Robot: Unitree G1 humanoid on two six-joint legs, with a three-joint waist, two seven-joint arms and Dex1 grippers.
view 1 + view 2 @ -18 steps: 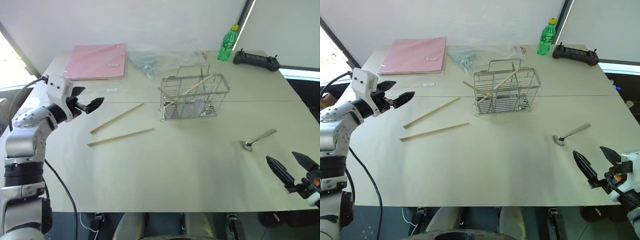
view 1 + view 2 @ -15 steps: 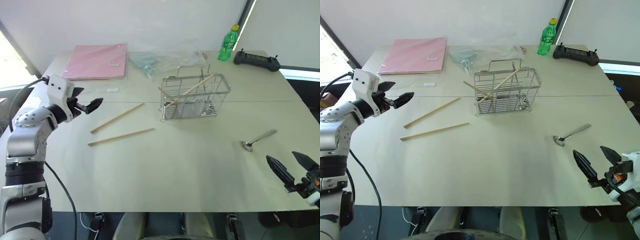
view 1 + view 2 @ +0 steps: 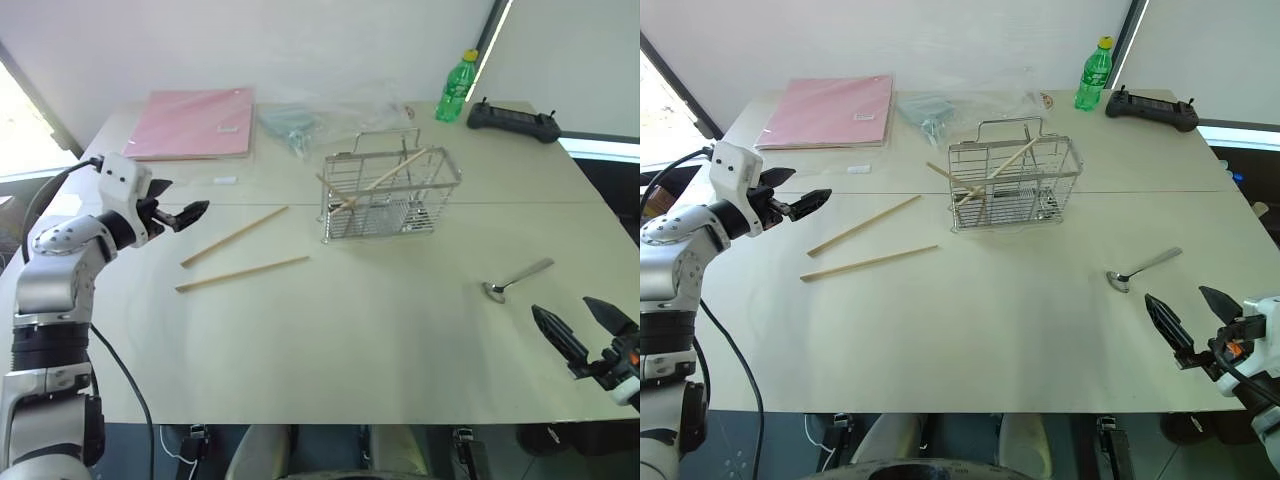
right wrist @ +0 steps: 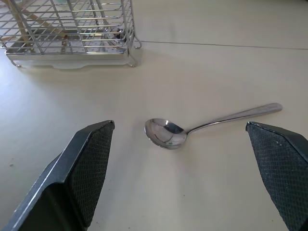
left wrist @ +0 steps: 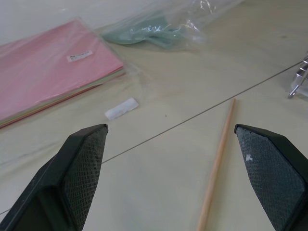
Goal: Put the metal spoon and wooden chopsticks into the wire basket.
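Both jaws gape empty; the spoon lies flat on the surface ahead of the right gripper, two chopsticks left of the basket, so pinches may skid off.

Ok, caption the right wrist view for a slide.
Open right gripper faces small shiny metal spoon on the table, silver wire-grid basket beyond.
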